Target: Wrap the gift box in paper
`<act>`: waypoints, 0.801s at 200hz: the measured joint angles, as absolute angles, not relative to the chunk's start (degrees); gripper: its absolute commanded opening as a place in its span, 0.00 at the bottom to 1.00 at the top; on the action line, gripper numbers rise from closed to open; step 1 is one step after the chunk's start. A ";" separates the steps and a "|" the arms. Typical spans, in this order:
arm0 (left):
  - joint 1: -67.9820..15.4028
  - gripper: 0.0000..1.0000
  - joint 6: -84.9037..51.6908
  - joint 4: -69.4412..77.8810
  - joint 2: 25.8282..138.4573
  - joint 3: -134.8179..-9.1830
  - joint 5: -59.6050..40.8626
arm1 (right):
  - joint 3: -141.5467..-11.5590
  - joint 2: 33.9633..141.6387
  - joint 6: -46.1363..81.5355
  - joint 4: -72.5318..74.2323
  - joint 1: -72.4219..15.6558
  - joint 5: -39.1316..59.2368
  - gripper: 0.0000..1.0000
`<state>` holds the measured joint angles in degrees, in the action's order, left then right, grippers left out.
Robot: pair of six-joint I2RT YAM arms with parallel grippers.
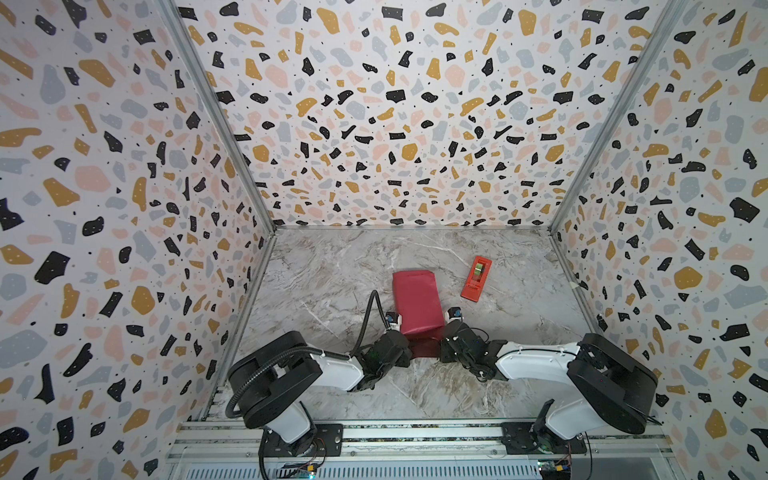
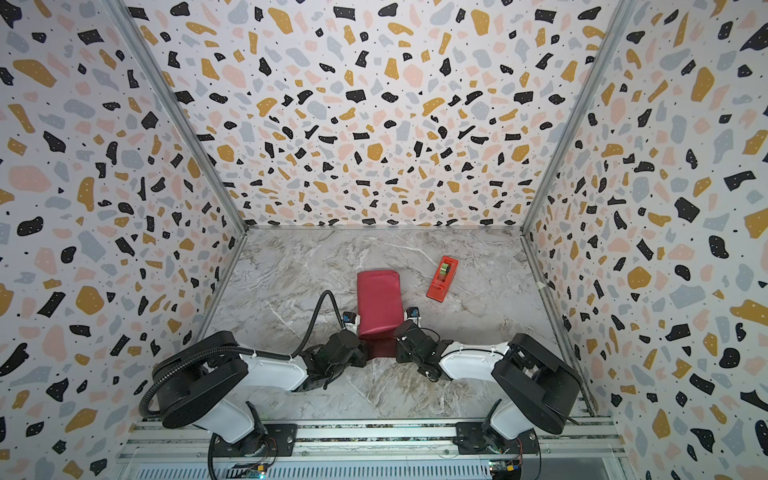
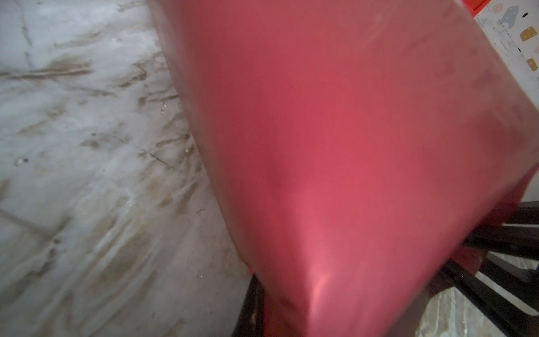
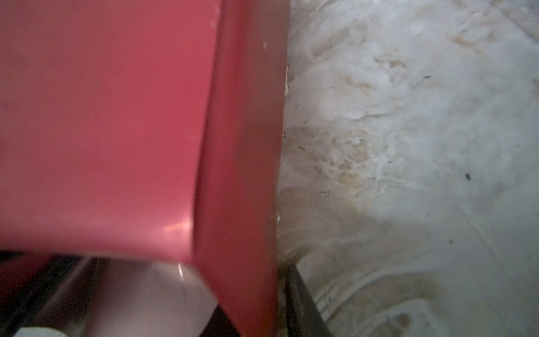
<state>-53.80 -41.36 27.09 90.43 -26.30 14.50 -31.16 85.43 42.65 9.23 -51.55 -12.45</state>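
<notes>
The crimson paper [image 1: 415, 299] [image 2: 380, 301] is draped over a boxy shape in the middle of the marble table [image 1: 332, 270]. The gift box is hidden beneath it. The paper's near edge is folded and raised, with darker paper hanging below. My left gripper [image 1: 401, 326] [image 2: 358, 328] is at the near left corner, shut on the paper [image 3: 335, 146], which covers its jaws. My right gripper [image 1: 446, 324] [image 2: 400, 328] is at the near right corner. There a folded side of the paper [image 4: 102, 116] runs beside one dark finger [image 4: 303, 297], and the grip itself is unclear.
A red-orange tape dispenser [image 1: 476, 278] [image 2: 442, 278] lies on the table behind and to the right of the wrapped shape. Terrazzo-patterned walls close the table on the left, back and right. Both arm bases sit on the metal rail [image 1: 415, 432] at the front.
</notes>
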 measured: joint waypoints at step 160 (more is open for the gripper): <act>-53.82 0.00 -41.36 26.57 90.39 -26.63 14.50 | -29.39 83.99 43.44 9.43 -52.14 -12.71 0.04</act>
<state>-53.82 -41.36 26.57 90.39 -26.63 14.50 -29.39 83.99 43.44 9.43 -52.14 -12.71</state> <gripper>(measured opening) 0.047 0.079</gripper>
